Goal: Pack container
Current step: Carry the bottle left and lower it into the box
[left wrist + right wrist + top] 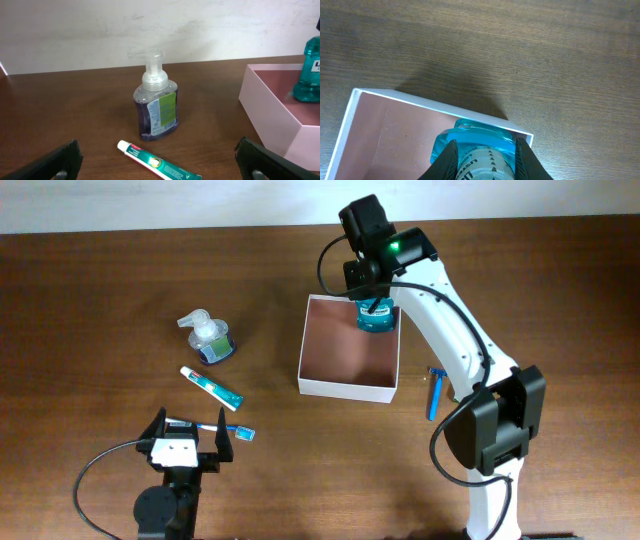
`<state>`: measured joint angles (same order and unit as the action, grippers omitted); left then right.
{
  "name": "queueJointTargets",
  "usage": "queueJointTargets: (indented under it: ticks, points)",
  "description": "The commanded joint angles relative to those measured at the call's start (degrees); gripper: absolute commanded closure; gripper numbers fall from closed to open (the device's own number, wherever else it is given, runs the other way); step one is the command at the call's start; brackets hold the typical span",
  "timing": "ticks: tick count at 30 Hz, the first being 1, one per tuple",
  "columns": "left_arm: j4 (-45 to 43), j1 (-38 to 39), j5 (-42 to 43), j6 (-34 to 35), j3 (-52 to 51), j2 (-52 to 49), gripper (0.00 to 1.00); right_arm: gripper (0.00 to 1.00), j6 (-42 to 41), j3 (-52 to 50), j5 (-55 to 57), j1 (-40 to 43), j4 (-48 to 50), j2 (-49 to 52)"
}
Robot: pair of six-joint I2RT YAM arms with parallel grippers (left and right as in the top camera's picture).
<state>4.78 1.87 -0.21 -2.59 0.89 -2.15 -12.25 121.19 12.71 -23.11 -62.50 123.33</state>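
Observation:
The container [345, 388] is a square, shallow white box with a pinkish-brown inside, right of the table's middle. It also shows in the left wrist view [270, 110] and the right wrist view [420, 102]. A clear blue mouthwash bottle [377, 320] stands upright in its far right corner, also seen from the left wrist [310, 70] and from above in the right wrist view [470, 137]. My right gripper [377, 305] [485, 162] is shut on the bottle's top. My left gripper [185, 445] [160, 167] is open and empty, raised above the table near its front left.
A pump soap bottle [208, 338] [156, 107] stands left of the container. A green toothpaste tube [211, 387] [145, 156] lies in front of it. A toothbrush [225, 429] lies by my left gripper. A blue-handled item [435, 392] lies right of the container.

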Motion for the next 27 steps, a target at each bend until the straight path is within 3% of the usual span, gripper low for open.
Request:
queueJointTargets:
  ticks: [1,5,6,8,27]
  points:
    - [0.02,0.22,-0.13,0.37,-0.31,0.22,0.01,0.78,-0.74,1.62,0.63,-0.04,0.57,-0.42]
    - [0.02,0.22,-0.11,0.37,-0.31,0.22,0.01,0.75,-0.76,1.62,0.61,-0.04,0.57,-0.13]
    - [0.02,0.22,-0.13,0.37,-0.31,0.22,0.01,0.49,-0.76,1.62,0.61,-0.04,0.57,-0.04]
    - [0.02,0.22,-0.11,0.37,-0.31,0.22,0.01,0.40,-0.74,1.62,0.61,-0.04,0.59,-0.04]
    - [0.02,0.22,-0.11,0.37,-0.31,0.22,0.01,0.37,-0.72,3.02,1.07,0.83,-1.97,-2.38]
